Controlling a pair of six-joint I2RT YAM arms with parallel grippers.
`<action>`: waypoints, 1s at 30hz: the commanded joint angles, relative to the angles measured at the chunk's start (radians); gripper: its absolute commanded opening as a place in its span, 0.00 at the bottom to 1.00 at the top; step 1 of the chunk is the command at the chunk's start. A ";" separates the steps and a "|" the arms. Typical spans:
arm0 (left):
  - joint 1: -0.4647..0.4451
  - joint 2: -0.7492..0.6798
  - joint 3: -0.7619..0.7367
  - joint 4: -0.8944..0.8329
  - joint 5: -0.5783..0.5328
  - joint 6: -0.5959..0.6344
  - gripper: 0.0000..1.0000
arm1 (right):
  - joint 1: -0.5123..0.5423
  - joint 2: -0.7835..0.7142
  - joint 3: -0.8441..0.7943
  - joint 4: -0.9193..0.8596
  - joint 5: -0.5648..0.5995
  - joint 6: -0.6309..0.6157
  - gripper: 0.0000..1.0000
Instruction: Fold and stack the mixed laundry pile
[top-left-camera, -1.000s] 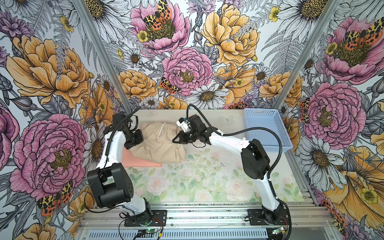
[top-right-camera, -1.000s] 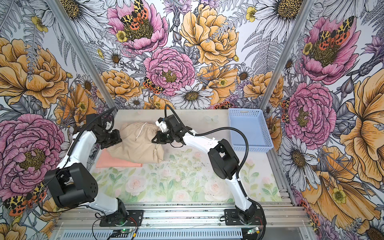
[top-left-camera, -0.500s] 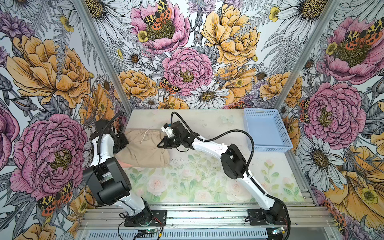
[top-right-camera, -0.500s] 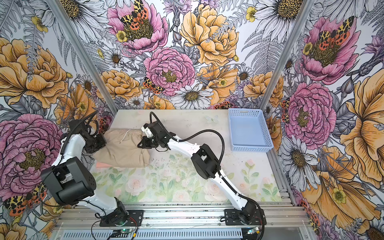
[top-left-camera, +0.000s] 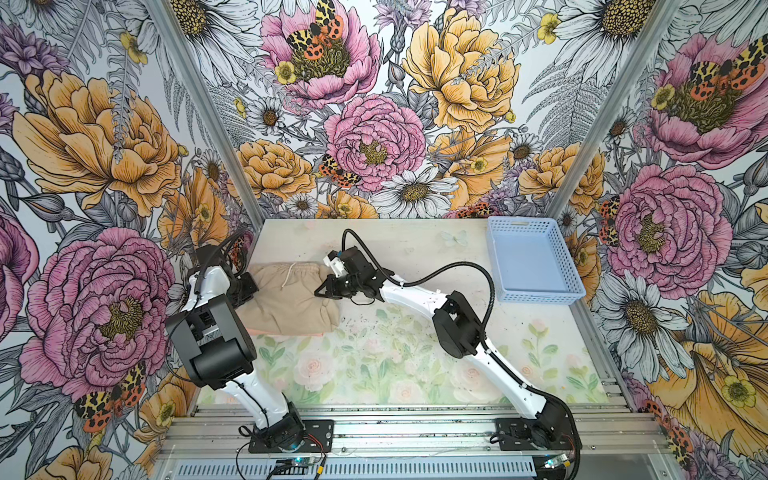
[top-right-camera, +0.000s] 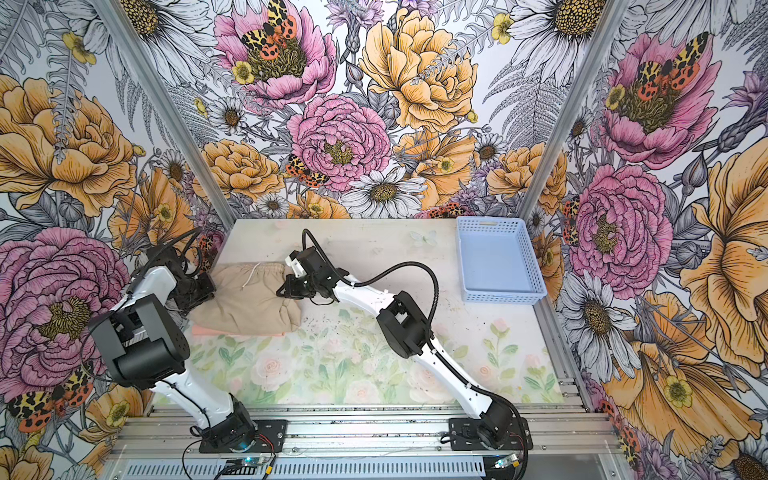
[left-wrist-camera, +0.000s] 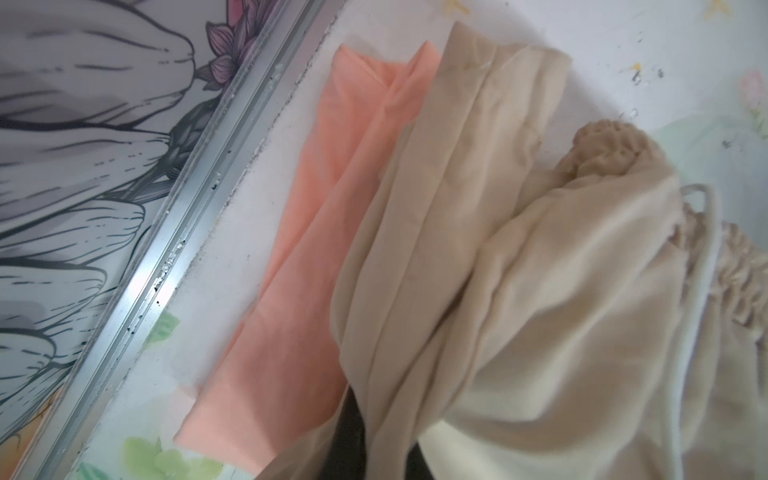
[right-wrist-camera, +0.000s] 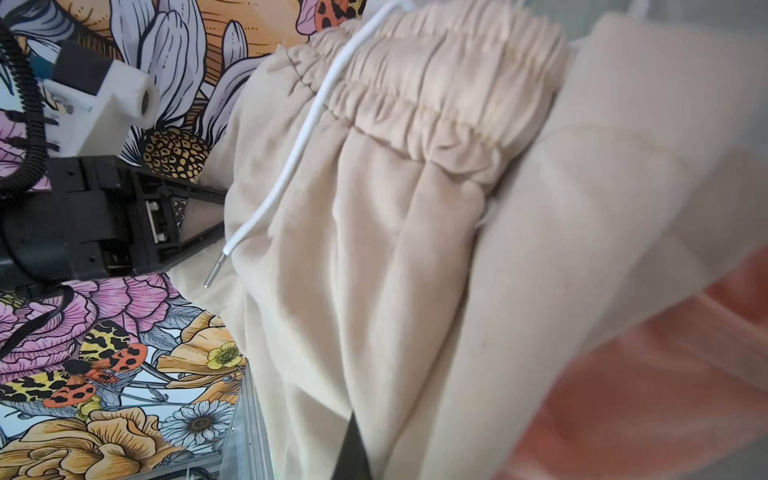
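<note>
The beige shorts (top-left-camera: 286, 297) (top-right-camera: 249, 301) lie folded at the table's far left, waistband towards the back wall, with the white drawstring (right-wrist-camera: 291, 166) loose on top. Under them lies the peach-pink T-shirt (top-left-camera: 291, 333) (top-right-camera: 216, 331), showing only as a strip along the near edge in both top views and more fully in the left wrist view (left-wrist-camera: 324, 249). My left gripper (top-left-camera: 249, 287) (left-wrist-camera: 374, 449) is shut on the shorts' left edge. My right gripper (top-left-camera: 322, 291) (right-wrist-camera: 353, 453) is shut on their right edge. Cloth hides most of both fingertips.
A light blue perforated basket (top-left-camera: 540, 296) (top-right-camera: 500, 297) stands at the back right. The aluminium wall rail (left-wrist-camera: 174, 216) runs close beside the clothes on the left. The floral table mat (top-left-camera: 374, 365) stretches from the pile to the front edge.
Both grippers moved left with the shorts held between them. The shorts now cover nearly all of the T-shirt, which showed more at the left a second ago.
</note>
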 joint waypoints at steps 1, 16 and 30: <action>0.020 0.028 0.034 0.059 -0.056 0.012 0.00 | -0.018 0.016 0.004 0.003 0.015 0.017 0.00; 0.001 -0.050 0.009 0.057 -0.093 -0.015 0.66 | -0.051 -0.199 -0.220 -0.002 0.053 -0.055 0.60; -0.155 -0.417 -0.202 0.203 0.039 -0.060 0.99 | -0.153 -0.723 -0.782 -0.001 0.171 -0.281 0.89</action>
